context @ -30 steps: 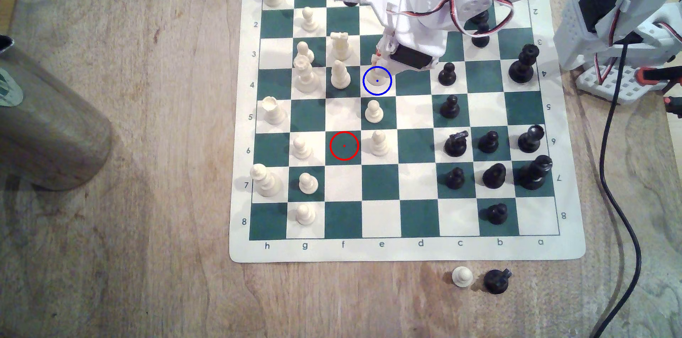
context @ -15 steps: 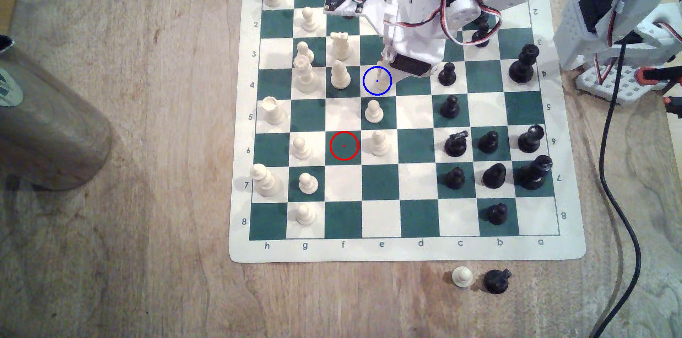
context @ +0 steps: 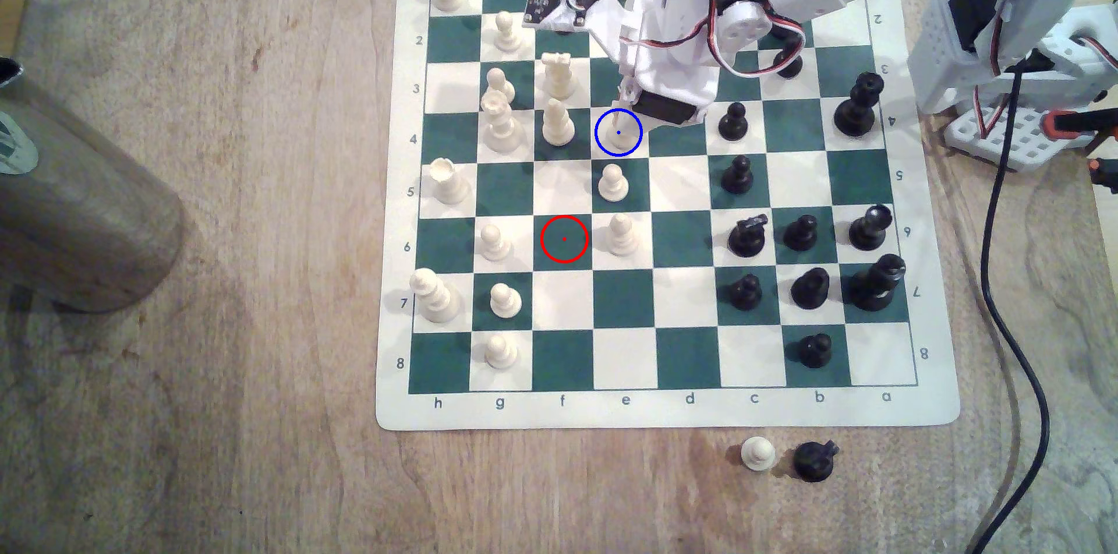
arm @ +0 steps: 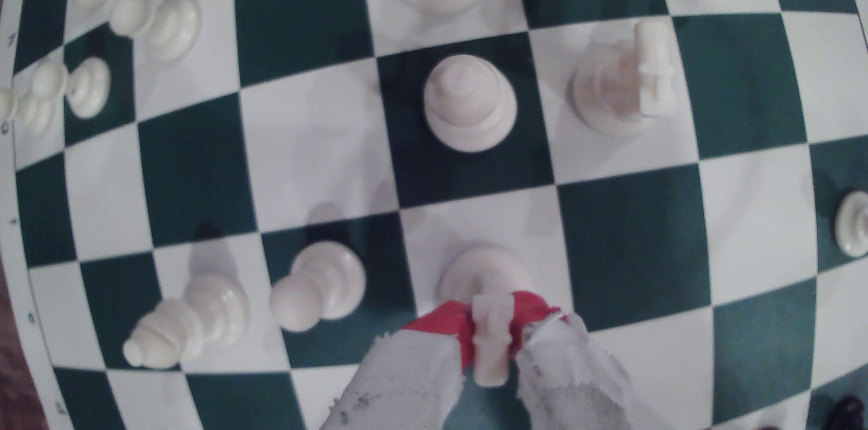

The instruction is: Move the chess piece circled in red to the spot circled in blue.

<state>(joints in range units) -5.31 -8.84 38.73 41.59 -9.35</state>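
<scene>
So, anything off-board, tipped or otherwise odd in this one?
Two pieces sit off the board on the wooden table: a white pawn and a black knight, side by side. The gripper pinches the white knight, on the blue-ringed square. Nothing looks tipped.

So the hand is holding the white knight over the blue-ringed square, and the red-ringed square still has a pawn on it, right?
Not quite. The red-ringed square is bare green, as the exterior view shows; no pawn stands on it. The rest holds: the hand is shut on the white knight over the blue-ringed square.
</scene>
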